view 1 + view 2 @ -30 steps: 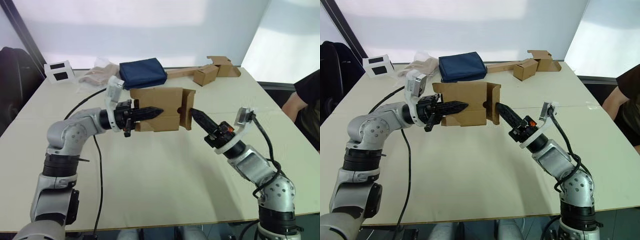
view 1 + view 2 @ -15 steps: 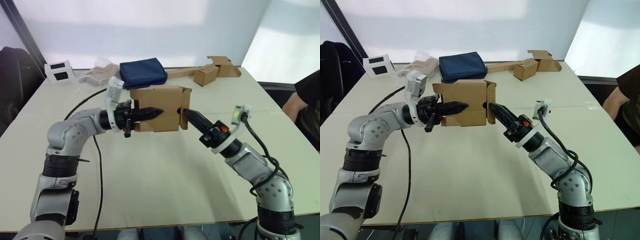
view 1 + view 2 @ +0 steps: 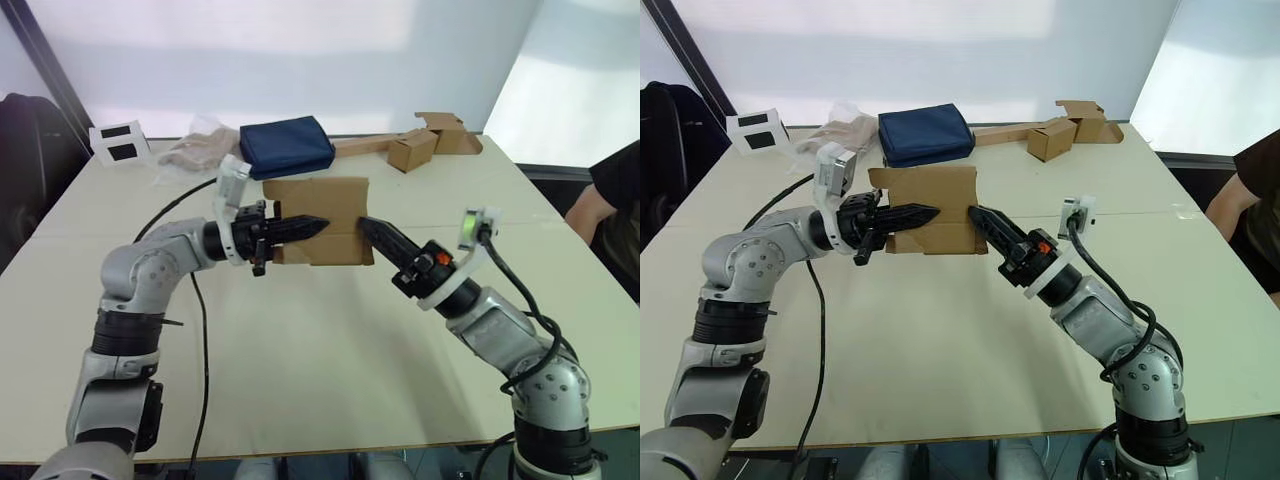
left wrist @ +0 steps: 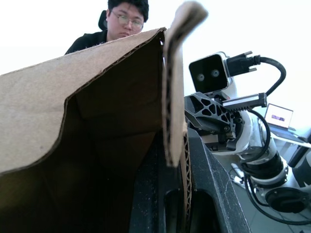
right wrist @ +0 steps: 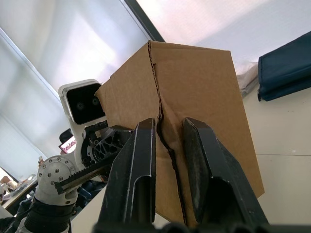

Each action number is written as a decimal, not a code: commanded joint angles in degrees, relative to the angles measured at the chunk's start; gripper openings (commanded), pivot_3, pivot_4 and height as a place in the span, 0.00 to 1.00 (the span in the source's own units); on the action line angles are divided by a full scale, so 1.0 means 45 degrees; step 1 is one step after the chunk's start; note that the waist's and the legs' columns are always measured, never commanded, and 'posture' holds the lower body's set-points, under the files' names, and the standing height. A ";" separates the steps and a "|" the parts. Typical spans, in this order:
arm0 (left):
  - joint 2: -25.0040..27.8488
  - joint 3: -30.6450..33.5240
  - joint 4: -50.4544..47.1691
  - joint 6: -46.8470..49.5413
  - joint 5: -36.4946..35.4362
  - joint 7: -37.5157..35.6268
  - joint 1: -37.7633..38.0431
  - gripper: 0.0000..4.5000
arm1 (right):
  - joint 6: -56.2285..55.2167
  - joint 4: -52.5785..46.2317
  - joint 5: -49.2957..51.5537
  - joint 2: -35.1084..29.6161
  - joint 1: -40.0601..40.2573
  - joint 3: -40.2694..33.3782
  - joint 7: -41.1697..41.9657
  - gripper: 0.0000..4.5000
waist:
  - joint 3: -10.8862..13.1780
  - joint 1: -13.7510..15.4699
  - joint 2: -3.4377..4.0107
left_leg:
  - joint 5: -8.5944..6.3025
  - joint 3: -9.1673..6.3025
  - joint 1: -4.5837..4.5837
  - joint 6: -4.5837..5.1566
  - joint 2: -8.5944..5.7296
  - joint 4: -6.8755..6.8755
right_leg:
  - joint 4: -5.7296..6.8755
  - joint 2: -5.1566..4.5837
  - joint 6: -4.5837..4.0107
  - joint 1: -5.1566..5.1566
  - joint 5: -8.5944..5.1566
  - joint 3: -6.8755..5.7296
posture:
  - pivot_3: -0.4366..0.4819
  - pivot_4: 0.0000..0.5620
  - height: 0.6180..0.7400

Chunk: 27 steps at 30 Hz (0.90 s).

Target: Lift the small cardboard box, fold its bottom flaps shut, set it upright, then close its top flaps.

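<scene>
The small cardboard box hangs above the table, lying on its side, a plain brown carton. My left gripper is shut on the box's near wall, one finger inside and one outside. In the left wrist view that wall sits between the fingers. My right gripper is part open and its tips press against the box's right end. There the bottom flaps lie folded flat, with a seam running between them. The top flaps, at the box's left end, stand open.
A dark blue pouch lies at the back of the table. A smaller tan box with a long strip is at the back right, a white card stand and a plastic bag at the back left. A person sits at the right edge.
My right gripper has moved left and pushed the flap at the box's right end from sticking out to flat against the opening. The left gripper has kept its hold.
</scene>
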 commanded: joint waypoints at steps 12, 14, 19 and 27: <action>-0.1064 0.0759 -0.0507 0.0237 -0.0863 0.1649 -0.0371 0.00 | -0.0713 -0.0447 0.0793 0.1199 -0.0797 0.0464 -0.0868 0.20 | 0.0000 0.0012 0.0000 | 0.0000 -0.0001 -0.0002 0.0000 -0.0002 0.0001 | -0.0001 -0.0007 0.0001 0.0000 0.0001 -0.0001 | 0.48 0.27 1.00; -0.1137 0.0721 -0.0572 0.0239 -0.0921 0.1758 -0.0362 0.00 | -0.0729 -0.0492 0.0768 0.1336 -0.0798 0.0610 -0.0956 0.20 | 0.0000 0.0010 0.0000 | 0.0000 -0.0003 -0.0002 0.0000 -0.0002 0.0000 | -0.0001 -0.0005 0.0002 0.0000 0.0001 -0.0002 | 0.48 0.27 1.00; -0.1228 0.0789 -0.0541 0.0264 -0.1012 0.1902 -0.0465 0.00 | -0.0792 -0.0575 0.0875 0.1191 -0.0564 0.0307 -0.1083 0.20 | 0.0000 0.0008 0.0000 | 0.0000 -0.0003 -0.0002 0.0000 0.0000 0.0000 | -0.0001 -0.0001 0.0002 0.0000 0.0001 -0.0003 | 0.48 0.27 1.00; -0.0965 0.0846 -0.0653 0.0310 -0.1032 0.1813 -0.0379 0.00 | -0.1002 -0.0141 0.1837 -0.0129 0.0004 -0.1308 -0.0883 0.20 | 0.0000 0.0020 0.0000 | 0.0000 0.0000 -0.0005 0.0000 -0.0003 0.0000 | -0.0008 -0.0004 0.0001 0.0000 0.0000 -0.0002 | 0.48 0.27 1.00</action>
